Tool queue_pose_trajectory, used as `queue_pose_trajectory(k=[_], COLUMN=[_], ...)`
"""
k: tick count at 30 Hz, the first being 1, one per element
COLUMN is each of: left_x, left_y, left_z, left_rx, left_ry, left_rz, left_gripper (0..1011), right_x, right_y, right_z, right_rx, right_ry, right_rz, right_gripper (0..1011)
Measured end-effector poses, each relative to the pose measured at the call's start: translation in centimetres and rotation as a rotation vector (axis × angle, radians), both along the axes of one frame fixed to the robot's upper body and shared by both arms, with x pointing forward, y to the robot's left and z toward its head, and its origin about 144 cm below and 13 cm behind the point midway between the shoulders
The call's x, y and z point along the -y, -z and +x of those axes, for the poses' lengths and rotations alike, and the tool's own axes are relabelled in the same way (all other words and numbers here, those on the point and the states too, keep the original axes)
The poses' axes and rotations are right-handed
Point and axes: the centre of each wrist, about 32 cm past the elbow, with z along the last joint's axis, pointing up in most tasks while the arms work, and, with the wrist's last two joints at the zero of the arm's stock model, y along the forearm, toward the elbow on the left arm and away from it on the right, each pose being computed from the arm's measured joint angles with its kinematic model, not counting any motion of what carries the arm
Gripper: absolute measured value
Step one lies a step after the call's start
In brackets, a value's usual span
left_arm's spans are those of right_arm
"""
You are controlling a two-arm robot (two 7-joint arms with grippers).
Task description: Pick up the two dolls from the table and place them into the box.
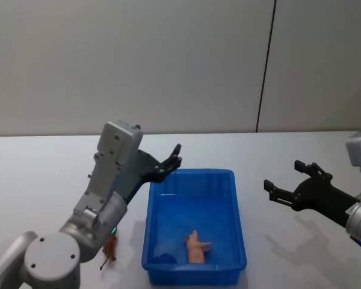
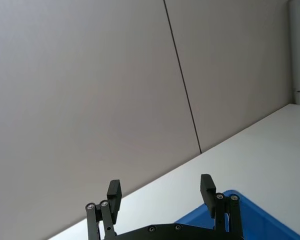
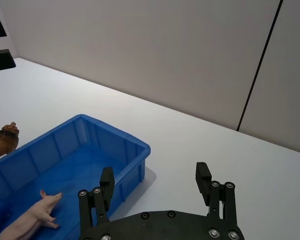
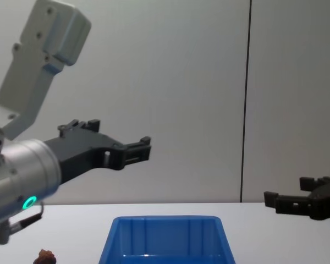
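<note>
**A:** What sits nearest, at the bottom of the head view?

**B:** The pink doll (image 1: 197,247). It lies on its side on the floor of the blue box (image 1: 239,232), close to the near wall, at lower centre.

**A:** And the other one?

**B:** The brown doll (image 1: 110,250) stands on the white table (image 1: 42,156) at lower left. It is outside the box, near its left wall but not touching it, just beside the left arm (image 1: 102,198).

**A:** Farther back, where are the grippers?

**B:** The left gripper (image 1: 177,155) is at centre left of the frame, over the box's far left corner. The chest view shows it raised well above the rim. Its jaws are spread, with nothing between them.

**A:** The right one?

**B:** The right gripper (image 1: 284,175) hovers at centre right, well apart from the box's right wall. Its shadow falls on the table below it. Its jaws are also spread wide and hold nothing.

**A:** Beyond that?

**B:** A plain grey wall (image 1: 138,60) fills the upper half of the frame, with a dark vertical seam (image 1: 266,66) right of centre.
</note>
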Motion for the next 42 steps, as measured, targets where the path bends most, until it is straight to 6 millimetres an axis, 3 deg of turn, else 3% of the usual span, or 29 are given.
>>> queue_pose_trajectory(k=[14, 24, 42], left_x=[-1.8, -2.8, -3.8], left_y=[0.8, 3.1, 7.2], left_z=[-2.7, -4.6, -5.9], left_rx=[-0.101, -0.196, -0.323], left_ry=[-0.128, -0.196, -0.245], left_rz=[-0.004, -0.045, -0.091], left_gripper=[1001, 1001, 1001], right_x=[0.4, 0.5, 0.6], right_y=[-0.1, -0.1, -0.1], right_z=[0.0, 0.0, 0.0], right_rx=[0.003, 0.003, 0.003], right_ry=[0.011, 0.013, 0.015], right_rz=[0.001, 0.001, 0.001], right_gripper=[1001, 1001, 1001])
